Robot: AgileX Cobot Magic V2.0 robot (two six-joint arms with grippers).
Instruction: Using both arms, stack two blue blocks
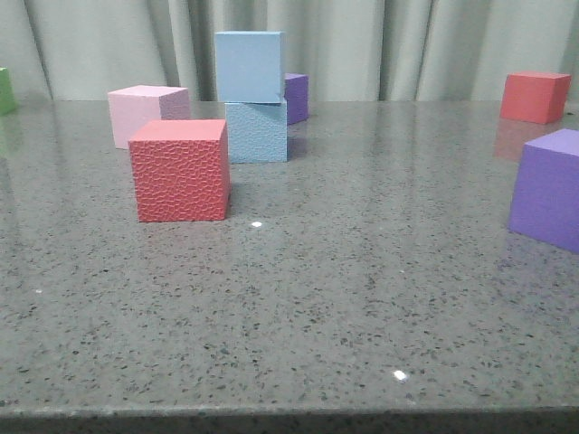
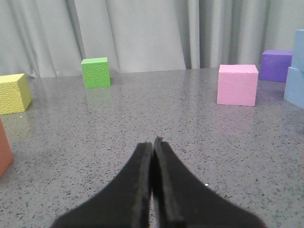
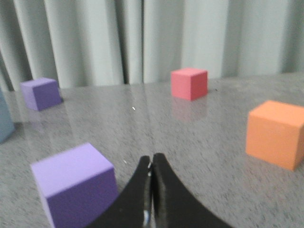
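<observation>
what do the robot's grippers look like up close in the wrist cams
Both look alike: the left gripper and right gripper each have two matte black fingers, broad at the base and tapering in a curve to narrow tips. No cables, markings or labels show.

- Desk [image 1: 362,298]: grey speckled stone-look top, polished, fills the lower part of the front view; dark front edge visible along the near side.
- Surface glossy: faint reflections of colours and of the curtain folds near the far edge.
- Two small bright light glints [image 1: 257,224] on the desk, one mid-surface, one nearer the front edge.
- Backdrop: pale grey-green curtain [image 1: 407,45] with vertical folds, hanging right behind the far edge of the desk, spanning the full width in all views.
- Lighting soft, even; shadows weak.
</observation>
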